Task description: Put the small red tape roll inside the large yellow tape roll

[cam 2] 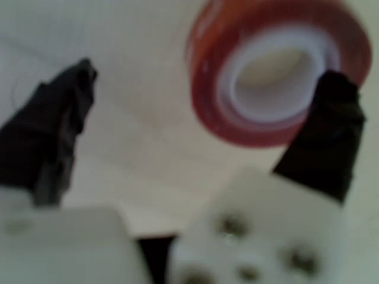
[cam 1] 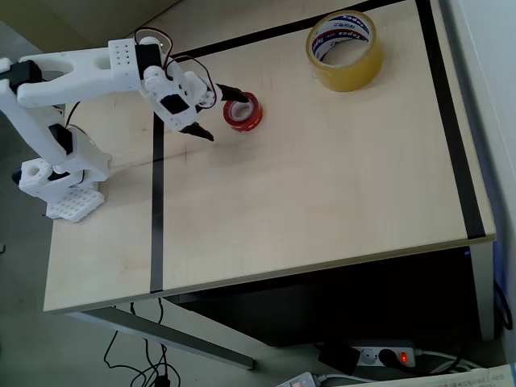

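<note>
Currently tool (cam 1: 216, 111) spread wide; small red tape roll (cam 1: 243, 111) lies flat, one finger (cam 2: 325, 136) over its hole, other outside.

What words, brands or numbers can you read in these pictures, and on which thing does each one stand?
Large yellow tape roll: blue and red print on its white inner core, too small and blurred to read.
Small red tape roll: white print on its red outer side, too blurred to read.
</note>
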{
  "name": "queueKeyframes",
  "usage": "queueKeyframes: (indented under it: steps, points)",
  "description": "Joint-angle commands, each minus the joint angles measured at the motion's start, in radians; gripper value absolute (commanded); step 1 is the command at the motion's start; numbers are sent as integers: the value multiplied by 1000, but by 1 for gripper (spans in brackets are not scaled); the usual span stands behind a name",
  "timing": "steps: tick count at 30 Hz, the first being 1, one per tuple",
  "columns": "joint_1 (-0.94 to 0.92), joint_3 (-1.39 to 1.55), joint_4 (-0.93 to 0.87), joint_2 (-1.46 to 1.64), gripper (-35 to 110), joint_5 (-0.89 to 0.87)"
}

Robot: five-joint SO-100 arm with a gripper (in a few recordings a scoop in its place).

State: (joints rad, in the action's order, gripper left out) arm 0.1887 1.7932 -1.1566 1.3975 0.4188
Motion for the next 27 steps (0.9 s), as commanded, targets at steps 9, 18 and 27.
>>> queueKeyframes:
  steps: [9, 18, 27]
  points:
    - [0, -43, -2, 66, 36, -35]
    - [-34, -14, -49, 198, 35, -49]
    - [-32, 26, -9, 152, 35, -49]
